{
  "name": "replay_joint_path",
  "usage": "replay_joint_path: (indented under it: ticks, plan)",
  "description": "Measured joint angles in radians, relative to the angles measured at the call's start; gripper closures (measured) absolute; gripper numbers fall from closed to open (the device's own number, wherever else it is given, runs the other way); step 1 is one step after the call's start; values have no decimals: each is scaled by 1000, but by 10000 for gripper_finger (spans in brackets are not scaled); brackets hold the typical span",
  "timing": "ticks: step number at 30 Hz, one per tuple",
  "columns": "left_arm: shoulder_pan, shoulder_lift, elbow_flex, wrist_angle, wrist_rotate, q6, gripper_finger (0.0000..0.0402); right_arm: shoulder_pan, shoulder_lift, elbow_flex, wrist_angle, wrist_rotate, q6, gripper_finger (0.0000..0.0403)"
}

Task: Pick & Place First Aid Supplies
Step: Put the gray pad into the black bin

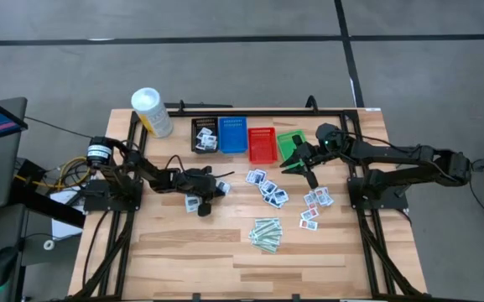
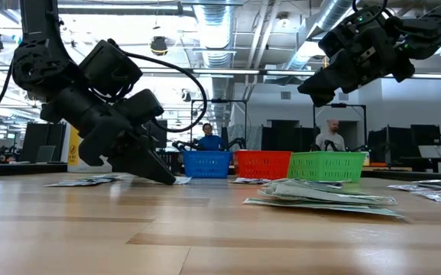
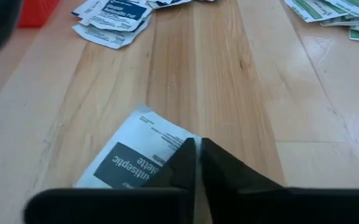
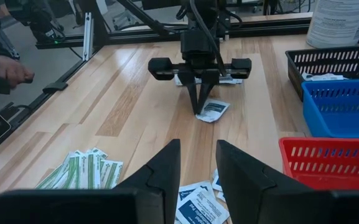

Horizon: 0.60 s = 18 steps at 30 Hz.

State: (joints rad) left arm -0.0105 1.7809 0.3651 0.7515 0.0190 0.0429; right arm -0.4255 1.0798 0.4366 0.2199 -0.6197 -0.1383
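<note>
Left claw (image 3: 196, 163) pinches packet (image 3: 132, 163) — seemingly.

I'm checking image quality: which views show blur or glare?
Low view: near table blurred, ceiling lights glaring. Left wrist view: left tool soft up close, packet print readable. High view: even light, no glare.
</note>
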Motion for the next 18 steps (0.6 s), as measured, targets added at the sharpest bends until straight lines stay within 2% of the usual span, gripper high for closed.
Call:
replay_joint_path:
  ticks: [10,18]
  plan:
    - [-2,-25,-3,12,1,39,397,0,0,0,0,0,0,305]
    - [-2,-178,-5,15,-9,156,397,0,0,0,-1,0,-1,305]
